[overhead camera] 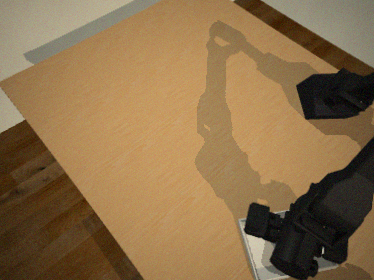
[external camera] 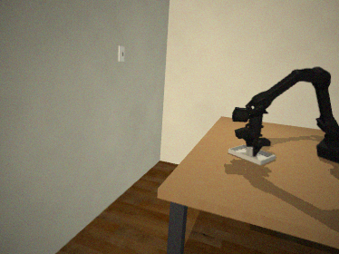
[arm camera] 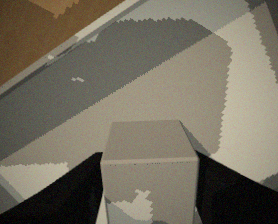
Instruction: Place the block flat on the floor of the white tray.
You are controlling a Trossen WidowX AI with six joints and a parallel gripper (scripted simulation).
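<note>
A light grey block [arm camera: 149, 165] fills the lower middle of the wrist view, between my two dark fingers. My gripper [arm camera: 144, 158] is open a little, with the fingers close beside the block's two sides. The block is low over the floor of the white tray [arm camera: 165, 75], inside its rim. I cannot tell whether it rests on the floor. In the top view the gripper [overhead camera: 292, 250] covers most of the tray [overhead camera: 257, 247] and hides the block. In the exterior view the gripper [external camera: 253, 149] points straight down into the tray [external camera: 252, 158].
The tray lies near the table's edge. The arm's base [overhead camera: 335, 97] stands at the far right of the wooden table. The tray's rim [arm camera: 60, 50] runs across the upper left of the wrist view, with table top beyond it.
</note>
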